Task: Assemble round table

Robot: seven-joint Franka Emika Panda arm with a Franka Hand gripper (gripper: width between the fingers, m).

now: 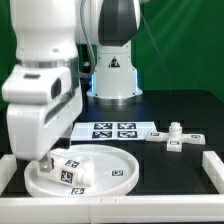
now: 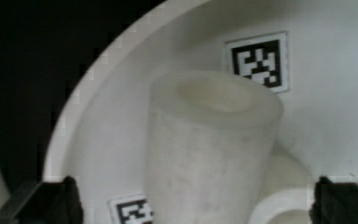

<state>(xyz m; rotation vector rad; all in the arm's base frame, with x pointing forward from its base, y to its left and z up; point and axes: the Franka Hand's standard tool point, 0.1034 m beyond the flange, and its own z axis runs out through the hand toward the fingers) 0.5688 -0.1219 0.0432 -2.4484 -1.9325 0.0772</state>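
The large rimmed round disc (image 1: 110, 160) lies at the front of the table, on the exterior view's left. The short thick post (image 1: 76, 175) rests inside it, near the front rim. The four-armed cross piece (image 1: 175, 138) lies apart, on the exterior view's right. My gripper (image 1: 47, 160) hangs low over the disc's left part. In the wrist view the post (image 2: 220, 150) fills the middle, over the disc (image 2: 140, 70) and its tag. My gripper (image 2: 197, 203) is open, with one dark fingertip (image 2: 51, 200) on each side of the post and apart from it.
The marker board (image 1: 115, 129) lies flat behind the disc. A white raised border (image 1: 212, 165) runs along the table's front and right side. The robot base (image 1: 112, 70) stands at the back.
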